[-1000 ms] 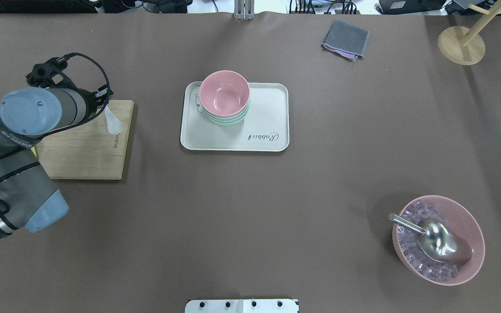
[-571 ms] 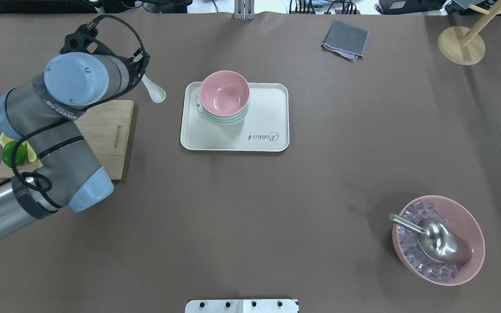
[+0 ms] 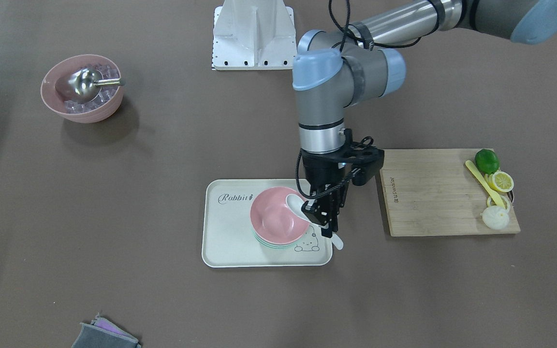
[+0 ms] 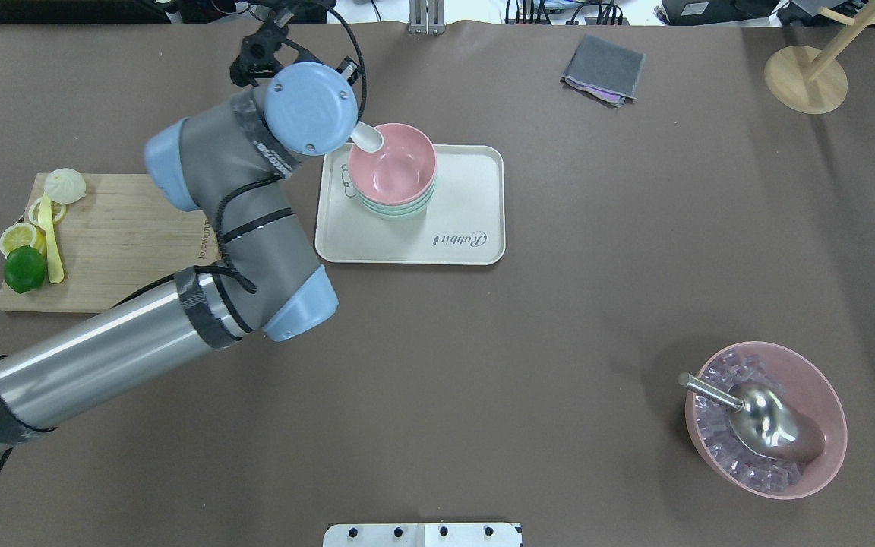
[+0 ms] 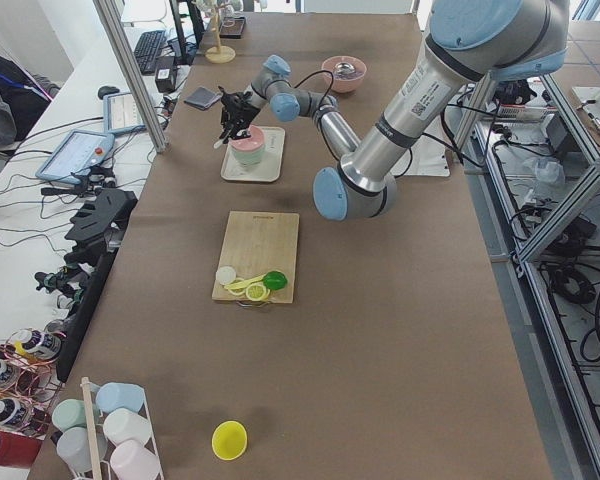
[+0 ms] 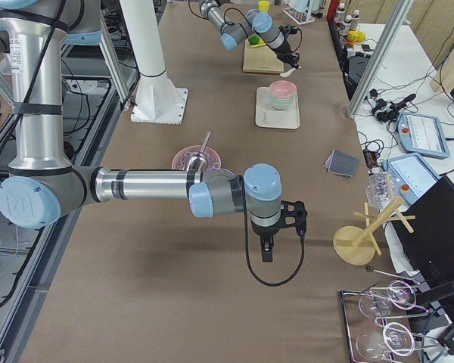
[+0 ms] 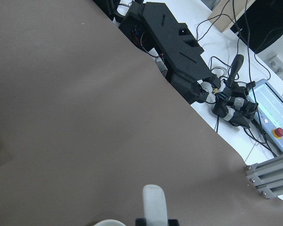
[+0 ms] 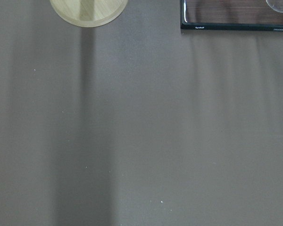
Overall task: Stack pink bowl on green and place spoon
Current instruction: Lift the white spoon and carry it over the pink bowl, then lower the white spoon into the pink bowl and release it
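A pink bowl (image 4: 393,169) sits stacked on green bowls (image 4: 396,210) at the far left of a cream tray (image 4: 468,205). My left gripper (image 3: 324,215) is shut on the handle of a white spoon (image 3: 295,200), beside the stack. The spoon's bowl end (image 4: 368,137) hangs over the pink bowl's rim (image 3: 273,217). In the left wrist view the spoon handle (image 7: 154,202) and a corner of the tray show. My right gripper (image 6: 265,253) shows only in the exterior right view, far from the tray above bare table. I cannot tell whether it is open or shut.
A wooden cutting board (image 4: 134,243) with a lime (image 4: 24,269), lemon slices and a yellow utensil lies left of the tray. A large pink bowl of ice cubes (image 4: 817,395) with a metal scoop (image 4: 756,418) stands at the front right. A grey cloth (image 4: 603,68) and a wooden stand (image 4: 806,80) are at the back right.
My left arm has carried the white spoon from over the cutting board to the right and further back, up to the pink bowl's rim. The bowls and tray have not moved.
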Robot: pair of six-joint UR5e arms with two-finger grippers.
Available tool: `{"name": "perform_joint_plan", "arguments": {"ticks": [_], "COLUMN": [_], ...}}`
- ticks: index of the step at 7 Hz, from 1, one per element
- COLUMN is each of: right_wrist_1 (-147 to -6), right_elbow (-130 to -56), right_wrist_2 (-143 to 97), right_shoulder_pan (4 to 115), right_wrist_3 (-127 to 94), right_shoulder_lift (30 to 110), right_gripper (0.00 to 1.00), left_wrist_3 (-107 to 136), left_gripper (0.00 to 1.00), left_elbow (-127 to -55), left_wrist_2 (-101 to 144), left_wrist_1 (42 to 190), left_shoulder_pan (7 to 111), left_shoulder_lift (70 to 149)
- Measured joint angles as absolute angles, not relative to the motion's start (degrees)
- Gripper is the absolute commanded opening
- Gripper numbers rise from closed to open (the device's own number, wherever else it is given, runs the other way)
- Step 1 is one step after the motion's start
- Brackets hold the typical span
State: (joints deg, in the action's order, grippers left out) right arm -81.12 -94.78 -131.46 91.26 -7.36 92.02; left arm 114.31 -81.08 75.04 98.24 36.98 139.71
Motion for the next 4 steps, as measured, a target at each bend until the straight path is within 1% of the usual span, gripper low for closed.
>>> {"name": "perform_joint_plan", "arguments": {"ticks": [2, 4], "right_wrist_1": [-81.05, -81.04], "right_elbow": [-94.76, -94.75], "right_wrist_2": [-131.25, -131.22], "right_shoulder_pan": [91.25, 91.23], "right_wrist_3": [-7.31, -7.3], "right_shoulder_lift": [92.09, 91.96], "right_gripper": [1.0, 1.0], "left_wrist_3": [114.65, 114.56], "left_gripper": [0.0, 0.0], "left_elbow": [-77.36, -76.78], "left_wrist_2": [73.04, 72.18], "left_wrist_1": [98.18, 98.18], "left_shoulder_pan": [34.64, 33.39], "left_shoulder_lift": [142.51, 142.83]}}
